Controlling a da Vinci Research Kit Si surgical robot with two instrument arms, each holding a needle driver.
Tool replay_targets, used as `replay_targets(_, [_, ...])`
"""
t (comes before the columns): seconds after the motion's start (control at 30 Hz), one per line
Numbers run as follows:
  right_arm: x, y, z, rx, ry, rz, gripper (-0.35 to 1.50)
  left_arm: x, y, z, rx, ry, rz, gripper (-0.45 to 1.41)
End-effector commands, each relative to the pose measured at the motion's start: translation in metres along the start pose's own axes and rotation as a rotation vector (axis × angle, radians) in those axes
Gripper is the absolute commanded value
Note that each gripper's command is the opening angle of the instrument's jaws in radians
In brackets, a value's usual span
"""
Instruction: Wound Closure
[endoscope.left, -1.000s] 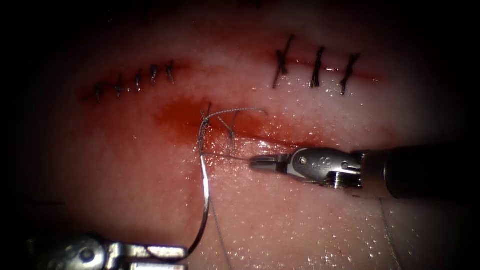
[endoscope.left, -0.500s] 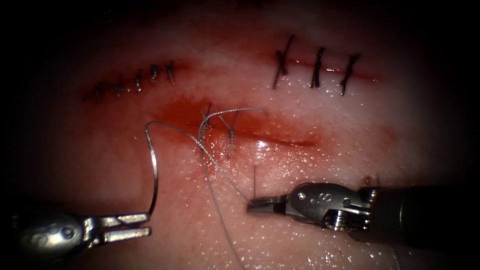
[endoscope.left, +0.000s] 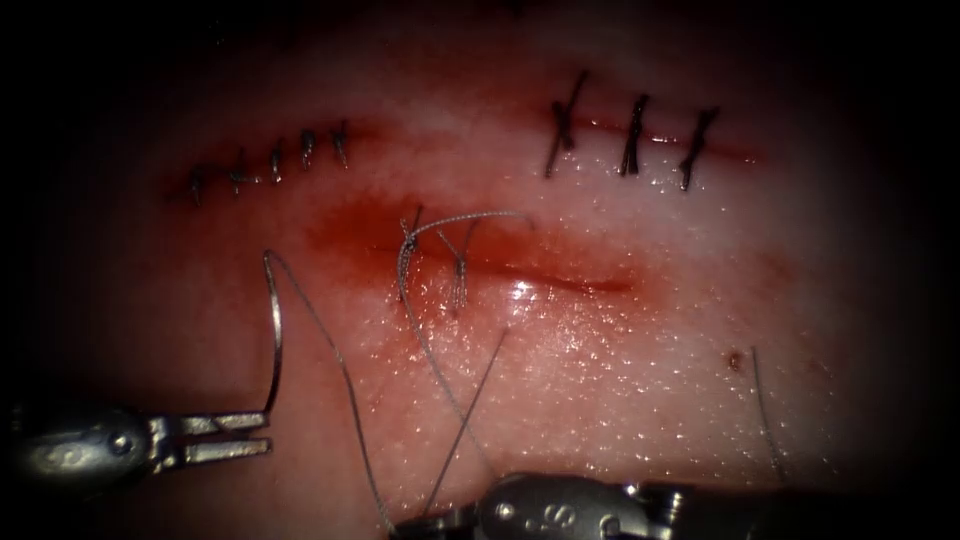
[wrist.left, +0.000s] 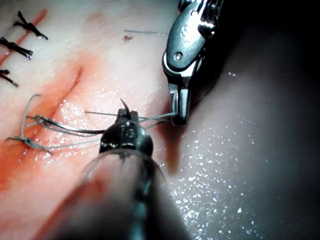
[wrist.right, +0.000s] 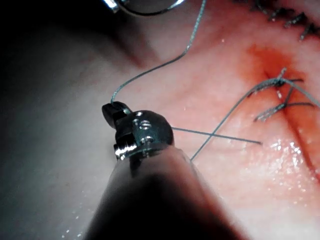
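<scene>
no legible markings. left tool (endoscope.left: 240, 438) fingers clenched on needle (endoscope.left: 274, 330) end, clear of tissue (endoscope.left: 620, 360), left of cut (endoscope.left: 560, 280). right tool (endoscope.left: 440, 520) fingers grasping thread (endoscope.left: 440, 370).

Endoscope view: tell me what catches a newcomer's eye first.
The needle stands clear of the tissue at the left, held near one end by the left tool. Thread runs from the needle down to the right tool at the bottom edge, which grips it. Two rows of dark stitches lie above.
</scene>
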Motion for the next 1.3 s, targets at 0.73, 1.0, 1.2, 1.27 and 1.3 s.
replay_targets(0.73, [-0.003, 0.0127, -0.0046, -0.268, 0.098, -0.328, 0.88, -0.0029, -0.0032, -0.0021, 0.122, -0.093, 0.042, -0.45])
replay_targets(1.0, [-0.0055, 0.0173, -0.0037, -0.305, 0.058, -0.302, 0.89, -0.0036, -0.0043, -0.0017, 0.14, -0.084, 0.037, -0.45])
replay_targets(1.2, [-0.0062, 0.0182, -0.0027, -0.319, 0.056, -0.297, 0.88, -0.004, -0.0047, -0.0011, 0.148, -0.087, 0.038, -0.45])
replay_targets(1.27, [-0.0063, 0.0181, -0.0023, -0.322, 0.054, -0.293, 0.51, -0.004, -0.0048, -0.001, 0.152, -0.089, 0.037, -0.45])
replay_targets(1.3, [-0.0063, 0.0181, -0.0021, -0.315, 0.055, -0.294, 0.24, -0.0039, -0.0048, -0.0009, 0.152, -0.085, 0.036, -0.45])
